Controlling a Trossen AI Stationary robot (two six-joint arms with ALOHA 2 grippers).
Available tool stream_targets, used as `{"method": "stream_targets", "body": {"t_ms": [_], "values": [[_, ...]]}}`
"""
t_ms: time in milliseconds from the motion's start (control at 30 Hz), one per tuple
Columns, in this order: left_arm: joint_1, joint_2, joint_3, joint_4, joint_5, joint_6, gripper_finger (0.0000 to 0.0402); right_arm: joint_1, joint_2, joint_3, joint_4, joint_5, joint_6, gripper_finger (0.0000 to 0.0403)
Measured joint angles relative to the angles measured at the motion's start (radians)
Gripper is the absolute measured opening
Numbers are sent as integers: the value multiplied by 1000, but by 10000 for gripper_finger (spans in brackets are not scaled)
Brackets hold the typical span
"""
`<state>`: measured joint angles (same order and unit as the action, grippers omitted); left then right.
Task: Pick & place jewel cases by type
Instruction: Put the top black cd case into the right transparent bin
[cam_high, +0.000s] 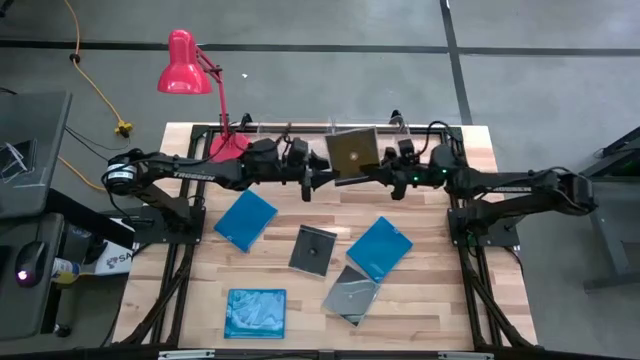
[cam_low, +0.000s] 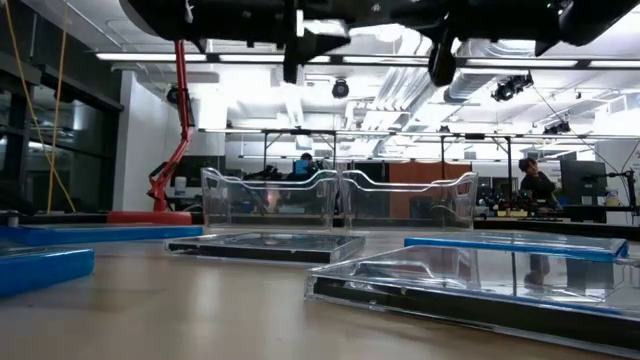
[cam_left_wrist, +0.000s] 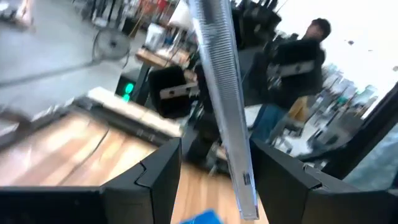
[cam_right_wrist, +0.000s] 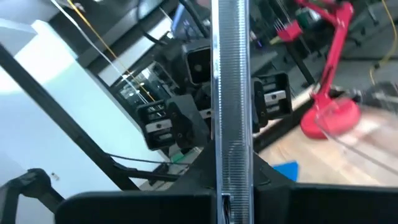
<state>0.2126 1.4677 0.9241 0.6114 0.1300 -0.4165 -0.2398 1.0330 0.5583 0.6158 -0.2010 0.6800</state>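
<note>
- High view: both arms reach toward the middle of the desk's (cam_high: 440, 310) far edge and meet at one smoky grey jewel case (cam_high: 352, 150), held above the desk surface.
- Right end effector (cam_high: 385, 165) — fingers clamped on the edge of that grey jewel case; in the right wrist view the case (cam_right_wrist: 231, 93) stands edge-on between the two dark fingers, which press against it.
- Left end effector (cam_high: 322, 172) — fingers apart, one on each side of the same case; in the left wrist view the case edge (cam_left_wrist: 225, 106) runs through the gap between the fingers (cam_left_wrist: 158, 177) and no contact with them can be seen.
- Five other jewel cases lie flat on the desk:
  - blue case (cam_high: 246, 219), left of centre, near the left arm;
  - blue case (cam_high: 255, 313), near the front edge on the left;
  - blue case (cam_high: 379, 247), right of centre;
  - dark grey case (cam_high: 313, 249), at the centre, between the first and third blue cases;
  - clear grey case (cam_high: 351, 296), just in front of the right-hand blue case and touching it at one corner.
- Two clear bins (cam_low: 340, 198) stand side by side at the far edge of the desk, below the held case.
- Red desk lamp (cam_high: 190, 65) stands at the far left corner.
- Low view: two people show in the room behind the desk — one seated beyond the bins (cam_low: 303, 165), one standing at the right (cam_low: 533, 180).
</note>
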Motion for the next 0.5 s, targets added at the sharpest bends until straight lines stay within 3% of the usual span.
{"method": "stream_targets", "body": {"t_ms": [233,500], "values": [[25,0,0,212,37,-11,182,0,-80,0,-7,0,-54,0],[72,-1,-1,589,156,-63,182,0,-135,17,-14,5,-103,0]]}}
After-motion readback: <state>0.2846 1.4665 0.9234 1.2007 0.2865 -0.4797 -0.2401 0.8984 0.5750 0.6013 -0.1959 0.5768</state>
